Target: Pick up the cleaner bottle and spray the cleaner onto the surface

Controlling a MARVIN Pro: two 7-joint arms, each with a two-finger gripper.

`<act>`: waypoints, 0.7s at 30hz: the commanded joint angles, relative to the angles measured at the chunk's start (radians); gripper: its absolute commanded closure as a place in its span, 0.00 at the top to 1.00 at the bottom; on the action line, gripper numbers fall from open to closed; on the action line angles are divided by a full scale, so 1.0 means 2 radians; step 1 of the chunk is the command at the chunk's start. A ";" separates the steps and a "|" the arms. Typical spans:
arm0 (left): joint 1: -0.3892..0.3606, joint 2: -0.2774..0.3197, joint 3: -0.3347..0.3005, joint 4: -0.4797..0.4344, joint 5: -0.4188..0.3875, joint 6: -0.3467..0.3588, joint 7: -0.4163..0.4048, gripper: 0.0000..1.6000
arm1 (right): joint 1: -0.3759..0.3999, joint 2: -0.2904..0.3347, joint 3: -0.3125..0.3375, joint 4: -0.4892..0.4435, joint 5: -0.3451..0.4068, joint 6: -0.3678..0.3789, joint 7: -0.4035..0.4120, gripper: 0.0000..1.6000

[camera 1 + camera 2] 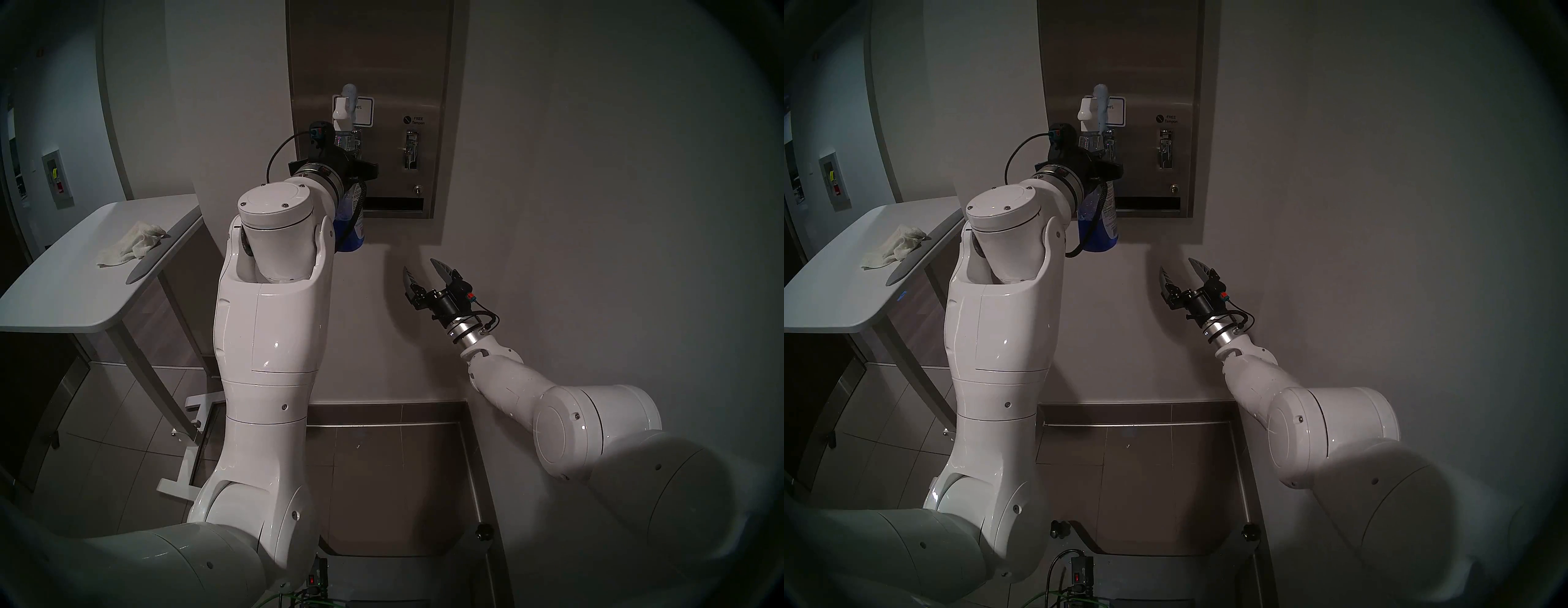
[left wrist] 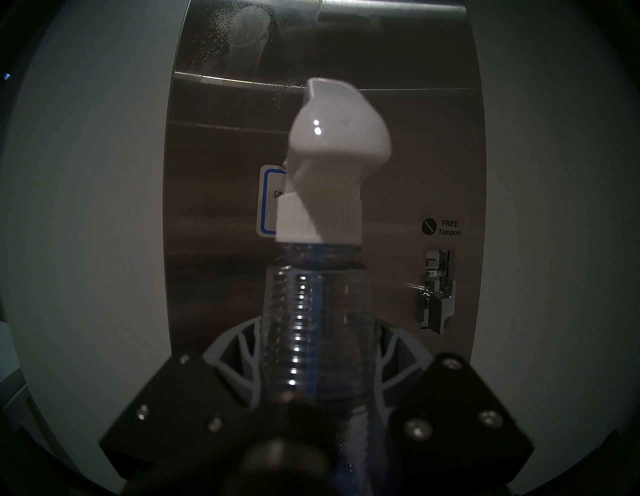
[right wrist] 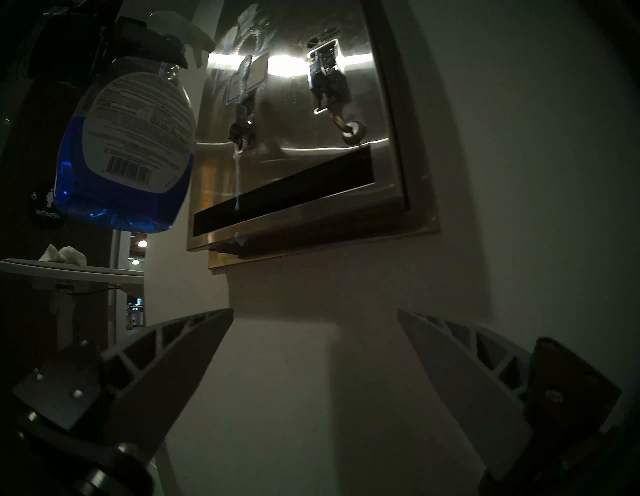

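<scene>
cleaner bottle [image 3: 124,145]: clear plastic, ribbed neck, blue liquid in the lower part; white spray head; white label with dark print and a black barcode.
dispenser front [image 2: 214,277]: brushed grey steel, white streaks and speckles; blue-bordered white label [image 2: 268,201]; black "FREE" lettering.
cloth [image 1: 131,244]: off-white.
table [image 1: 51,297]: white top.
wall [image 1: 594,212]: plain white.

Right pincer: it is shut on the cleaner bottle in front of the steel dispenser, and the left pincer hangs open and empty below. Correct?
No, the sides are swapped. The left pincer is shut on the cleaner bottle before the steel dispenser; the right pincer hangs open and empty below, as the head view shows.
</scene>
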State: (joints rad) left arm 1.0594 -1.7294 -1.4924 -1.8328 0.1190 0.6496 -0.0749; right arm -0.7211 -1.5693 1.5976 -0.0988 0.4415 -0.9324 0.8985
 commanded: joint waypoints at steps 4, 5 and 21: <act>-0.031 -0.002 0.002 -0.026 0.000 -0.010 0.001 0.00 | 0.023 -0.032 0.005 -0.035 0.006 -0.014 0.003 1.00; -0.031 -0.002 0.002 -0.026 0.000 -0.010 0.001 0.00 | 0.024 -0.036 0.005 -0.038 0.007 -0.014 0.001 1.00; -0.034 -0.002 0.003 -0.029 -0.001 -0.007 0.003 0.00 | 0.006 -0.042 0.018 -0.062 0.018 -0.014 -0.015 1.00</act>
State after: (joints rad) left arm 1.0581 -1.7294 -1.4893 -1.8367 0.1162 0.6604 -0.0687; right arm -0.7227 -1.6454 1.6225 -0.1730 0.4670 -0.9526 0.8684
